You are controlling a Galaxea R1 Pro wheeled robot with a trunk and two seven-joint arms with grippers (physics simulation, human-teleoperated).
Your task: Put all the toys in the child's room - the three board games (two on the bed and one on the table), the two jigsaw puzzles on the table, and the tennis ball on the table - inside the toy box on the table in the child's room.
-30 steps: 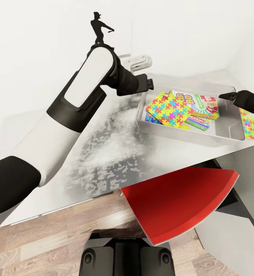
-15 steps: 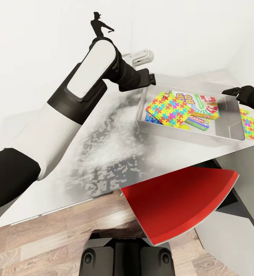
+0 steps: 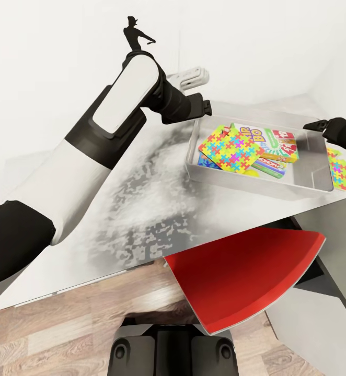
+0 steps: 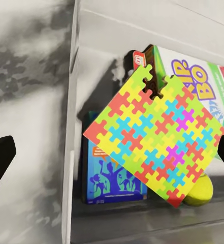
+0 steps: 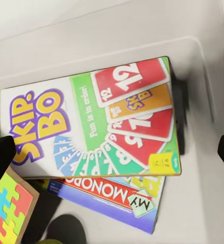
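The toy box (image 3: pixel 308 180) stands on the table (image 3: pixel 141 203). One jigsaw puzzle (image 3: pixel 230 148) lies tilted on top of the board games in it: a Skip-Bo box (image 3: pixel 264 137), Monopoly (image 3: pixel 271 166) and a blue box (image 4: pixel 112 178). The tennis ball (image 4: pixel 201 191) peeks out from under that jigsaw. Another jigsaw (image 3: pixel 338 173) lies on the table just outside the box's right wall. My left gripper (image 3: pixel 207 108) hovers open above the box's far-left corner. Over the box's right end my right gripper (image 3: pixel 310 125) is open too, with Skip-Bo (image 5: pixel 91 122) and Monopoly (image 5: pixel 112 195) below it.
A red chair seat (image 3: pixel 246 274) sticks out from under the table's front edge, just ahead of my base (image 3: pixel 173 350). A small white object (image 3: pixel 194 77) sits at the back of the table near the wall. A black baseball-player silhouette (image 3: pixel 136 32) hangs on the white wall.
My left arm has lifted slightly up and back from the box. The right gripper has pulled back to the right, uncovering more of the jigsaw outside the box.
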